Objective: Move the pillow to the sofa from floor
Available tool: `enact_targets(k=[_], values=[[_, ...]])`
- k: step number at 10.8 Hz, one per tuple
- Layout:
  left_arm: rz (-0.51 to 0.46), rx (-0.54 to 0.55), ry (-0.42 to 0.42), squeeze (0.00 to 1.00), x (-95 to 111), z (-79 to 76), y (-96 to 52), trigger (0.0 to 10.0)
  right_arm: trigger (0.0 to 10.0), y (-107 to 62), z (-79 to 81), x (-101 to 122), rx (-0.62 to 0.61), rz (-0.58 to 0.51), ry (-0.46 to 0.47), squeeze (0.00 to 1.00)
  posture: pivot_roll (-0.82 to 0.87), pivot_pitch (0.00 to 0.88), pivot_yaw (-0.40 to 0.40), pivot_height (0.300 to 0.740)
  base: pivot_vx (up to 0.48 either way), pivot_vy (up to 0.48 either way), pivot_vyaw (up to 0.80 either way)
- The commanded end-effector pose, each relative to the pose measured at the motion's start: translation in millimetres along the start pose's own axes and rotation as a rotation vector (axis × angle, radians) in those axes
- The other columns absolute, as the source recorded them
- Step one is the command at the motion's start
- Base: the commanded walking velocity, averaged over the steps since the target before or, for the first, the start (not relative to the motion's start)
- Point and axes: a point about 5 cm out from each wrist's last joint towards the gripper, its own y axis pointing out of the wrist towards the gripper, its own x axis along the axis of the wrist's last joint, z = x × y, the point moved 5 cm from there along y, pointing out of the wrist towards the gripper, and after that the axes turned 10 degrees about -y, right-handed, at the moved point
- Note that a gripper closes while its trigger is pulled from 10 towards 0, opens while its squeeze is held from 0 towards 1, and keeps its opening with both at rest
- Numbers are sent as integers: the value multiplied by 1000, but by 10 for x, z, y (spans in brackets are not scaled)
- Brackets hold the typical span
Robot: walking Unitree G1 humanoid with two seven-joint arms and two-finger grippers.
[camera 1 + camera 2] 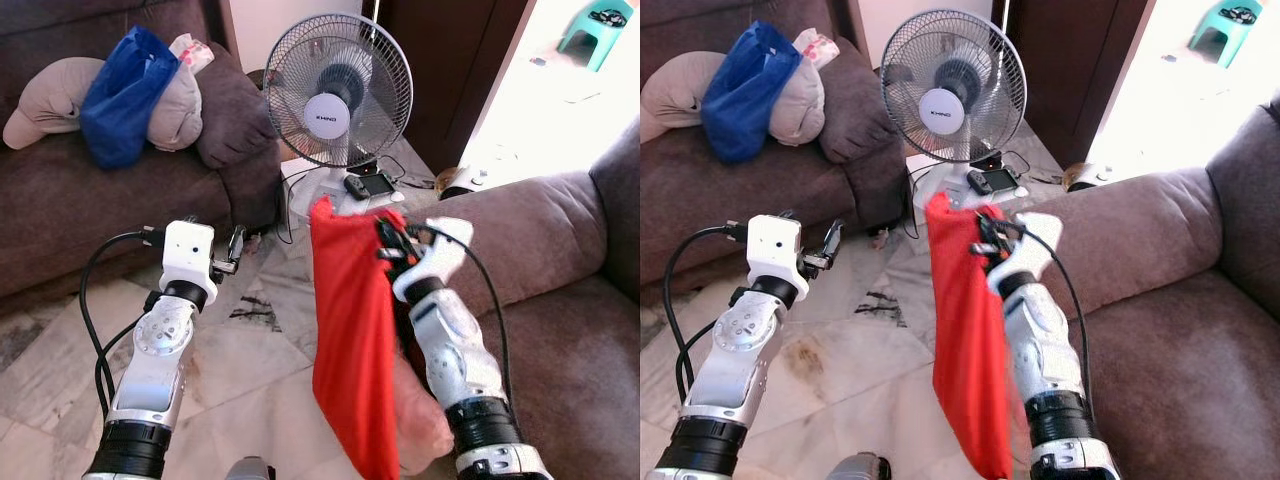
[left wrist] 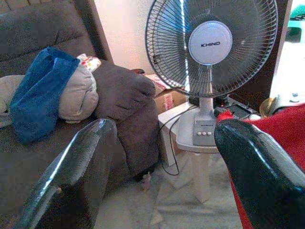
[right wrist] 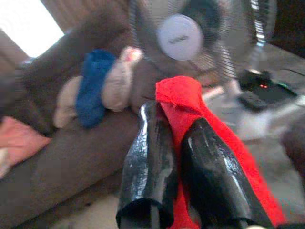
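Note:
A red pillow (image 1: 350, 340) hangs limp in the air above the tiled floor, held by its top corner. My right gripper (image 1: 390, 240) is shut on that corner; in the right wrist view the red pillow (image 3: 190, 107) sits pinched between both black fingers (image 3: 147, 162). My left gripper (image 1: 235, 248) is raised to the left of the pillow, open and holding nothing, its fingers (image 2: 71, 167) spread wide. A brown sofa (image 1: 560, 300) lies to the right, its armrest (image 1: 530, 235) just behind the right gripper.
A white standing fan (image 1: 338, 95) on a small white stand is straight ahead, with cables and a handheld game console at its base. A second brown sofa (image 1: 90, 200) at the left carries a beige cushion and a blue cloth (image 1: 125, 95). Tiled floor (image 1: 250, 340) lies below.

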Motion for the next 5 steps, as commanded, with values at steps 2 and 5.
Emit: enact_targets(k=[2,5], values=[[-13,6,-3,0,50,53,39,10000,10000,-2,558,576,316,-208,17,0,140,0,-3,740,0,0,0],[-18,4,-5,0,68,48,55,10000,10000,-123,822,587,496,-213,92,0,145,0,1,740,0,0,0]])
